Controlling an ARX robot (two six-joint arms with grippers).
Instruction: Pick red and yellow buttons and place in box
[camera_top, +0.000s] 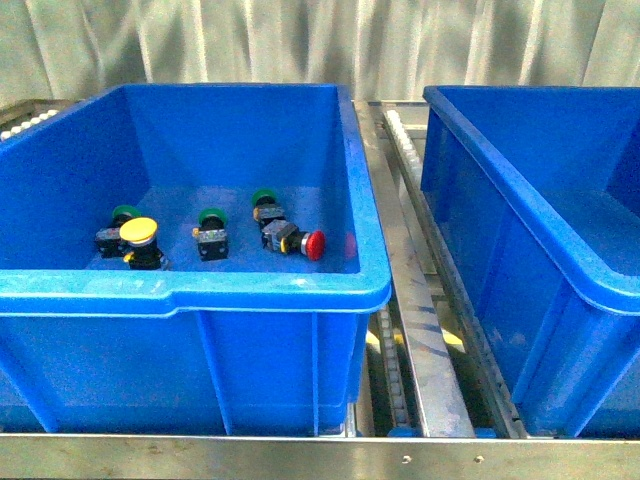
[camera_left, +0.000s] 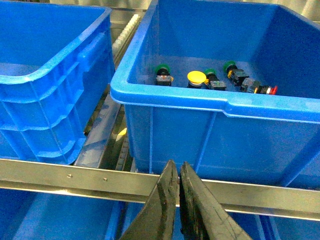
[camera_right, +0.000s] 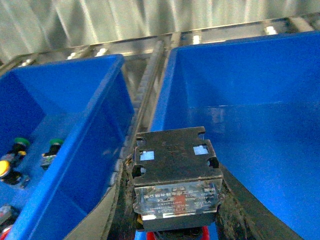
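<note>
Front view: neither arm in frame. Two blue bins sat side by side on a steel frame, with a roller track (camera_top: 397, 135) and steel rail (camera_top: 425, 330) between them.

Left bin (camera_top: 200, 292) held five switches on its floor:
- yellow button (camera_top: 139, 231) near the left wall, cap up, touching a green-capped switch (camera_top: 124, 212) behind it
- middle green switch (camera_top: 211, 217), standing apart from the rest
- red button (camera_top: 314, 244), on its side, cap toward the right wall, with the rear green switch (camera_top: 264, 198) just beside its body

The bin's tall front wall hid little of these switches.

Right bin (camera_top: 520, 190): the visible part of the floor was bare.

Left wrist view: left gripper (camera_left: 178, 166) hung outside the left bin's front wall, over the steel crossbar (camera_left: 100, 179). Jaws pressed together, nothing between them.

Right wrist view: right gripper (camera_right: 175, 200) pinched a held push-button switch (camera_right: 172, 160) by its dark blocky body, terminal face toward the camera. A red strip showed beneath the body; the cap itself was hidden. The switch blocked the lower centre of the view, hiding part of the right bin's wall nearest the roller track. Its height above the bin could not be judged.
</note>
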